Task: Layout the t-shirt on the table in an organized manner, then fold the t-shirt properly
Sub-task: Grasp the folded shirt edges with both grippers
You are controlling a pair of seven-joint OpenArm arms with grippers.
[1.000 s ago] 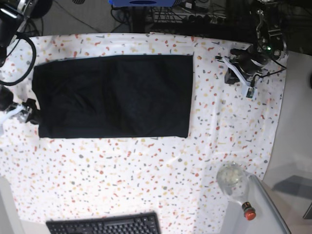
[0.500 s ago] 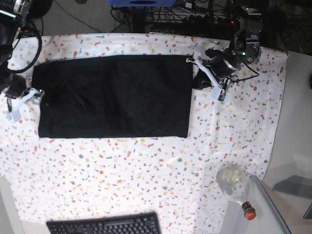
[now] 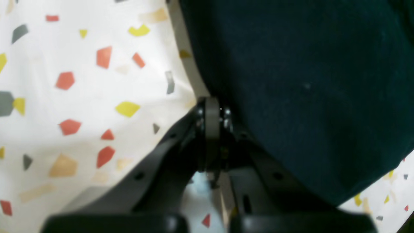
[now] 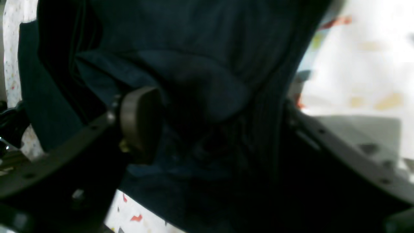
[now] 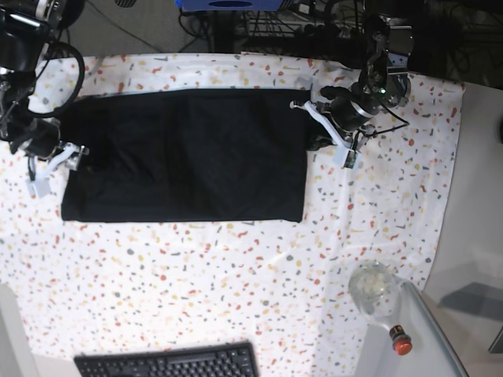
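Base view is showing the t-shirt (image 5: 185, 155), already a neat rectangle, lying flat toward the far left of the table (image 5: 236, 290), with the left gripper (image 5: 318, 135), fingers shut, sitting at its right edge and the right gripper (image 5: 75, 157), fingers apart around bunched fabric, working at its left edge. Soft, light and limp, it is likely needing pinches at edges or corners. No containers are showing.

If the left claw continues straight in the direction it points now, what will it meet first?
Probably the t-shirt: the shut left claw sits at its edge on the table, tips pointing along that edge, though depth is unclear.
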